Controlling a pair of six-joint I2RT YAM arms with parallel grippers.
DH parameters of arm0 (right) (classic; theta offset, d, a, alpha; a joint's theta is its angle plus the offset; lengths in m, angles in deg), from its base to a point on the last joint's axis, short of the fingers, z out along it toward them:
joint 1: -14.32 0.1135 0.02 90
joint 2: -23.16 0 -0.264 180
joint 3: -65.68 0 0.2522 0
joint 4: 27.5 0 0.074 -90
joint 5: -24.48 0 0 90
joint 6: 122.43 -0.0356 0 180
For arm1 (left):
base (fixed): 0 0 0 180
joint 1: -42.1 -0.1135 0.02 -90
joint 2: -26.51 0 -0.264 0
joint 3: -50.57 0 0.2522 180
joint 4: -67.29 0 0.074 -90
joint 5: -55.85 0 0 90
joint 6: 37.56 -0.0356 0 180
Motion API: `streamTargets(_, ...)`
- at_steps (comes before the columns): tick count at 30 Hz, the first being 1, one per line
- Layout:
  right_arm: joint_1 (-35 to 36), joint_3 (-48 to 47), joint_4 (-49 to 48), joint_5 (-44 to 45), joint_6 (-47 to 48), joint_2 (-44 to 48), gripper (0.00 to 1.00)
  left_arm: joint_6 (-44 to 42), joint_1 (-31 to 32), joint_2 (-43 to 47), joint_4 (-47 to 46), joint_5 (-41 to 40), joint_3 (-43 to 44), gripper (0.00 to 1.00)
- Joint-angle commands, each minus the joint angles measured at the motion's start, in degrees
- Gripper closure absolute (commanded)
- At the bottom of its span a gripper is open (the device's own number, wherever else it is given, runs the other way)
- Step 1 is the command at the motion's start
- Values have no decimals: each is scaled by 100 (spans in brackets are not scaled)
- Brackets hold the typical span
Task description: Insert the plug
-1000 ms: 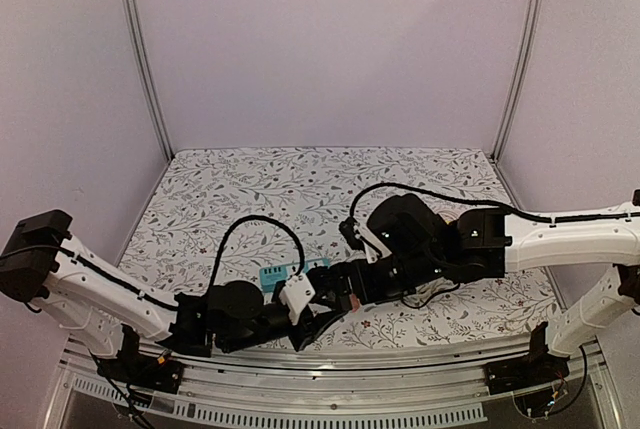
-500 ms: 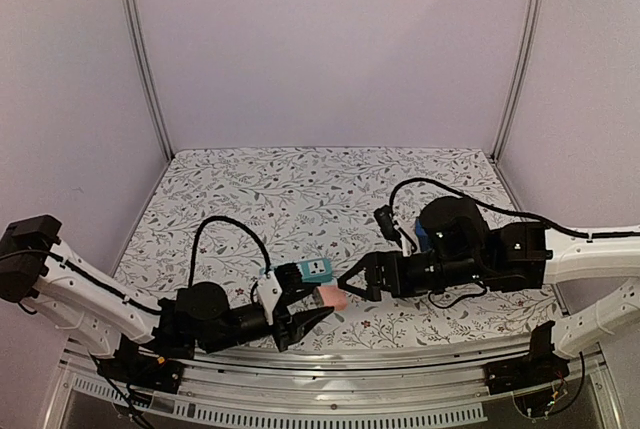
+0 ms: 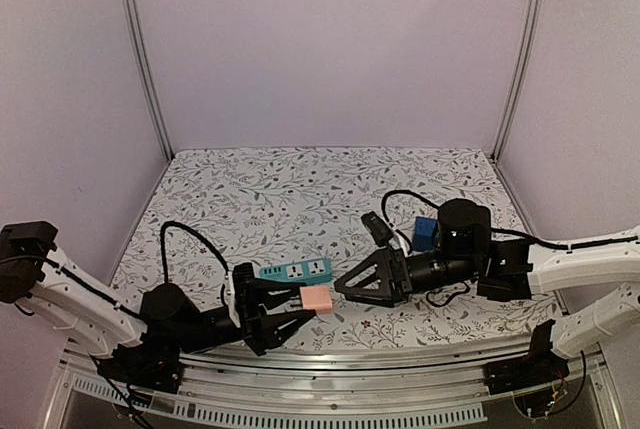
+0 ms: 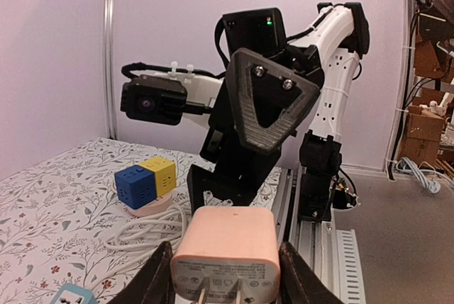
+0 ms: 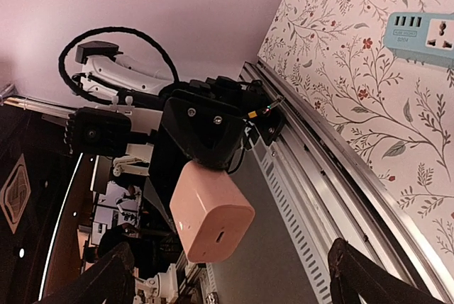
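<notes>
**Plug gripped, not yet in the strip**
Your left pincer (image 3: 300,309) clamps the pink plug (image 4: 225,247); the right pincer (image 3: 348,286) gapes wide, empty. The teal power strip (image 3: 295,271) lies on the counter (image 3: 260,199) well below the left pincer's tips. Square the prongs over a socket before pressing. The left wrist view cuts off the prong tips.

You are keeping nothing slack: your left arm (image 3: 90,301) is held up high, and the left tool (image 3: 303,305) is pointing right, pinching the pink plug (image 3: 317,298) between both fingers. Your right arm (image 3: 580,264) is reaching left, and the right tool (image 3: 342,287) is facing the other with fingers spread wide.
</notes>
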Motion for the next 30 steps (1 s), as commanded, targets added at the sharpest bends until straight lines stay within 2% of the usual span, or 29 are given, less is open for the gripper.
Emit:
streamTargets(1,17,14,-990,-858,-321,-432,8,20,76,102,-472,214,-132,100)
streamTargets(10,299,-472,-1548,-1129,-482,-1217,16,-15,85,212,-706,357,-283,100)
streamTargets(18,457,-905,-2003,-1302,-787,-1922,33,-37,85,174,-854,345,-332,100)
streamTargets(22,477,-957,-2002,-1236,-816,-1987,43,-47,85,189,-874,333,-354,100)
streamTargets(30,473,-935,-1765,-957,-764,-1775,53,-51,85,166,-882,320,-350,100)
